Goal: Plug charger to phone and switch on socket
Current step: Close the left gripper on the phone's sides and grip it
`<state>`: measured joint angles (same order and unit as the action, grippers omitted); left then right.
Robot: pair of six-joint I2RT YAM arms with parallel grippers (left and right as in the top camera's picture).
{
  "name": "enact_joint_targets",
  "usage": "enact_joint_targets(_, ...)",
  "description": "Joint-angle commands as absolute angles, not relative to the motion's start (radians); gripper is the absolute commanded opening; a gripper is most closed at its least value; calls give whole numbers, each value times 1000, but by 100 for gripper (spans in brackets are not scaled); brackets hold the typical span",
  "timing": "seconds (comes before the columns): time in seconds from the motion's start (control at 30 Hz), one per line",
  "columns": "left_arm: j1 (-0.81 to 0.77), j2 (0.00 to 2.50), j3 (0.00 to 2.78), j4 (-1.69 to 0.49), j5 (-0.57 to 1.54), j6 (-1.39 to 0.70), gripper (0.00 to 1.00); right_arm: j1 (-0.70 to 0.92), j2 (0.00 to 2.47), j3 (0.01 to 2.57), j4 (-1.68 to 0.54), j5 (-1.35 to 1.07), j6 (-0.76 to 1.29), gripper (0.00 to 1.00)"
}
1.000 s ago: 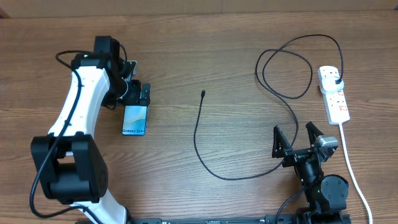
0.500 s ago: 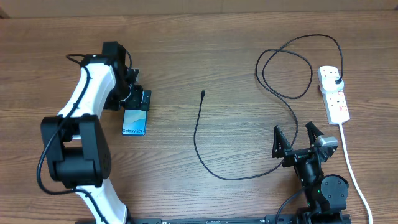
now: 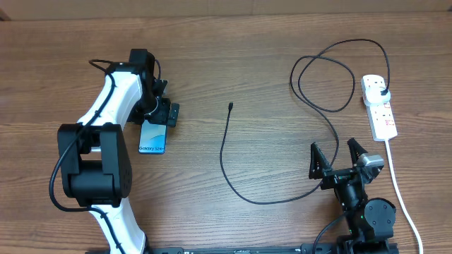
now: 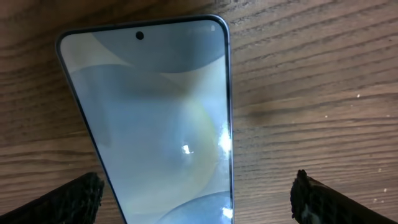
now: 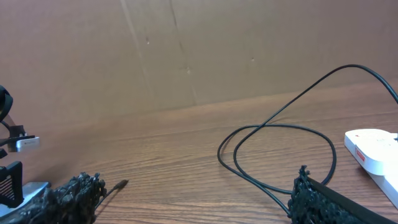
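The phone [image 3: 152, 140] lies flat on the table at the left, blue screen up, "Galaxy" text at its near end. My left gripper [image 3: 157, 115] is open over its far end. In the left wrist view the gripper [image 4: 198, 180] straddles the phone [image 4: 155, 106] without gripping it. The charger is a thin black cable [image 3: 224, 162] with its tip [image 3: 231, 106] lying free at the table's middle. Its plug [image 3: 382, 92] sits in the white socket strip [image 3: 381, 116] at the right. My right gripper [image 3: 333, 159] is open and empty at the front right, near the cable.
The strip's thick white cord [image 3: 400, 190] runs toward the front edge beside the right arm. The cable loops [image 3: 323, 74] left of the strip. In the right wrist view the cable tip [image 5: 121, 183], its loops [image 5: 280, 140] and the strip [image 5: 373, 149] show before a brown wall.
The left arm has swung to the right and the gripper has shifted slightly right over the phone's far end. The phone, the cable and the right arm have not moved.
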<state>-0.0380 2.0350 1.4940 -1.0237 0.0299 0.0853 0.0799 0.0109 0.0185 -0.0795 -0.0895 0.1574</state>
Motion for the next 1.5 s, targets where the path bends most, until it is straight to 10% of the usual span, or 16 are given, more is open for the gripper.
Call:
enact_joint_targets(0.0, -39, 2057, 1514, -1019, -17, 82, 99, 86, 3, 8, -76, -90, 159, 100)
enact_joint_targets(1.47, -40, 2059, 1362, -886, -25, 18, 94, 86, 3, 8, -76, -91, 159, 100)
